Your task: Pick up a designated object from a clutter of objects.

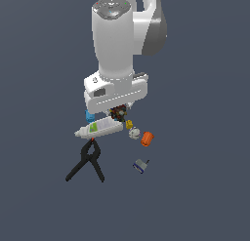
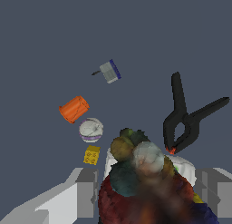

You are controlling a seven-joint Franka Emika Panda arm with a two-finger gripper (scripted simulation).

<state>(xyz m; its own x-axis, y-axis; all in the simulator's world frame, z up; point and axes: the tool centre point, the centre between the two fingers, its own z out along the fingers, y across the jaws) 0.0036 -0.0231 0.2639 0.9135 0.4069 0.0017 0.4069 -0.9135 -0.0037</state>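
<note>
The designated object (image 2: 136, 173), a dark lumpy cluster of multicoloured bits, fills the space between my two grey fingers (image 2: 86, 191) in the wrist view. Both fingers press against its sides, so my gripper (image 2: 145, 193) is shut on it. In the exterior view the designated object (image 1: 117, 112) shows just under the white hand, where my gripper (image 1: 118, 110) is mostly hidden. The rest of the clutter of objects lies around and below it, starting with the white bottle with a green label (image 1: 100, 128), whose white body (image 2: 183, 164) peeks out behind the cluster.
A black clamp (image 1: 89, 159) (image 2: 188, 121) lies beyond the bottle. A blue cup (image 1: 90, 116) sits by the hand. A yellow piece (image 1: 129, 123) (image 2: 92, 155), a white-grey ball (image 1: 134, 133) (image 2: 91, 129), an orange cylinder (image 1: 147, 138) (image 2: 74, 109) and a grey-blue piece (image 1: 141, 165) (image 2: 109, 71) are scattered nearby.
</note>
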